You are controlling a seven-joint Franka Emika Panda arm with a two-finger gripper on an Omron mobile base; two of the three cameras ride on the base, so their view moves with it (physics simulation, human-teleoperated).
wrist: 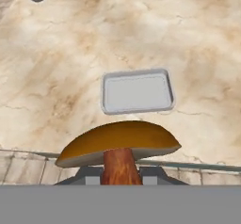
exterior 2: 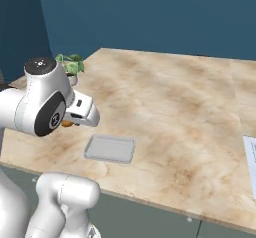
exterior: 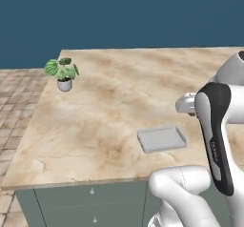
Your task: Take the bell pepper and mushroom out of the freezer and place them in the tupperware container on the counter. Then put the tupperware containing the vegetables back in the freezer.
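Note:
My gripper (wrist: 121,173) is shut on the stem of the mushroom (wrist: 118,143), whose tan-orange cap spreads just above the fingers. It hangs over the front edge of the counter (wrist: 56,68). The tupperware container (wrist: 137,91), a shallow light-grey tray, lies empty on the counter a little beyond the mushroom. In the base views the tray (exterior: 162,139) (exterior 2: 110,148) sits near the counter's front, with my hand above and beside it. An orange bit of the mushroom (exterior 2: 67,123) peeks out under the hand. The bell pepper and the freezer are out of view.
A small potted plant (exterior: 62,73) (exterior 2: 70,64) stands at the counter's far left corner. Grey-green drawers (exterior: 90,197) run below the front edge. A white flat object (exterior 2: 250,162) lies at the right edge. My own arm (exterior: 214,135) blocks part of the left base view.

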